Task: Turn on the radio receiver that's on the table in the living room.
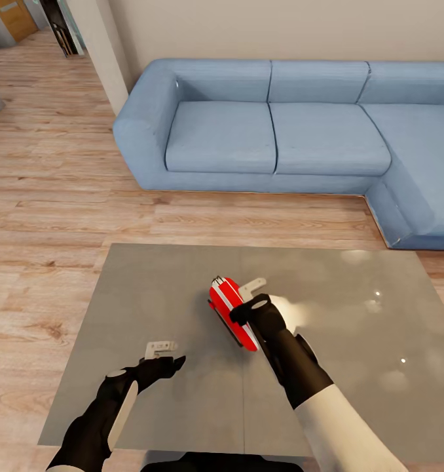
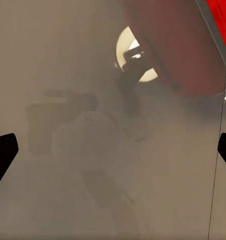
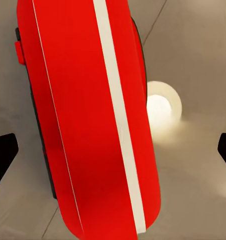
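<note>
Your right end effector (image 1: 253, 303) sits open right over the radio receiver (image 1: 230, 308), mid surface (image 1: 183, 282), gripping nothing. Left end effector (image 1: 162, 353) is open too (idle). Risk, imo: radio stands on edge, so a sideways push topples it.

Grey table (image 1: 150, 295) on wood floor (image 1: 52, 196); red radio (image 1: 232, 308) near its mid.

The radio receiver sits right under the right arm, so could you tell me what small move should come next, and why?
Probably lower the right gripper a little onto the radio receiver. In the right wrist view its red body lies between the spread fingers with table visible on both sides, so nothing seems pressed yet. The left gripper hovers open, apart.
</note>
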Robot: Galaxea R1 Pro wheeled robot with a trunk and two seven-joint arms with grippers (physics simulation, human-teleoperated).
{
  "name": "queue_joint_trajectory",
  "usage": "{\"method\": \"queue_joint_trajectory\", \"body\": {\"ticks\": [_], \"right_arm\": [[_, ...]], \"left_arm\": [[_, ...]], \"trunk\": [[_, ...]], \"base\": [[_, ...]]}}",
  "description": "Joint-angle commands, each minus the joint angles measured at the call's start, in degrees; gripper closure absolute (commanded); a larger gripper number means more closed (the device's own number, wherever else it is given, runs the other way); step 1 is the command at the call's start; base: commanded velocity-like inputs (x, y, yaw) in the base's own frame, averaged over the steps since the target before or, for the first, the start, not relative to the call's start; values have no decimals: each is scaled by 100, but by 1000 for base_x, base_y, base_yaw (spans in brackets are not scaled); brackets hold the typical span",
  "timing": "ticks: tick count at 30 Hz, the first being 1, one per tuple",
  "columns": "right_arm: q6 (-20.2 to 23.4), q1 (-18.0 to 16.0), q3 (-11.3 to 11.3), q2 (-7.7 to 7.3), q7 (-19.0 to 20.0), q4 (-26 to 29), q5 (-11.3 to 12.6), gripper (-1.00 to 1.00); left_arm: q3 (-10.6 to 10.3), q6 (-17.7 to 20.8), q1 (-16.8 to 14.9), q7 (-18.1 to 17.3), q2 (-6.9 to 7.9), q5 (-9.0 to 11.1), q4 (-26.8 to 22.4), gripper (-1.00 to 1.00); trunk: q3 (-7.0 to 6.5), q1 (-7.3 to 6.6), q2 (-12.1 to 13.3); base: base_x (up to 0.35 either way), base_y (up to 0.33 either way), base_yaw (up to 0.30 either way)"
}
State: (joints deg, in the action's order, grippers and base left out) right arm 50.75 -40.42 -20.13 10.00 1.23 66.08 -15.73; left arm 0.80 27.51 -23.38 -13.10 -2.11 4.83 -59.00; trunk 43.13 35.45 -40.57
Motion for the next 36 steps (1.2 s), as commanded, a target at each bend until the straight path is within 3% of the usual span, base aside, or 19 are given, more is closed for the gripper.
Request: {"method": "queue_joint_trajectory", "body": {"ticks": [1,11,14,36], "right_arm": [[-4,0,0,0,0,-9,0,-100],[-149,-246,0,0,4,-462,12,-100],[-246,-392,0,0,8,-700,195,-100],[-278,-432,0,0,31,-772,427,-100]], "left_arm": [[0,0,0,0,0,0,2,-100],[-1,0,0,0,0,-1,11,-100],[-1,-1,0,0,0,1,12,-100],[-1,-2,0,0,0,0,12,-100]], "trunk": [[0,0,0],[0,0,0],[0,0,0],[0,0,0]], "base": [[0,0,0],[0,0,0],[0,0,0],[0,0,0]]}}
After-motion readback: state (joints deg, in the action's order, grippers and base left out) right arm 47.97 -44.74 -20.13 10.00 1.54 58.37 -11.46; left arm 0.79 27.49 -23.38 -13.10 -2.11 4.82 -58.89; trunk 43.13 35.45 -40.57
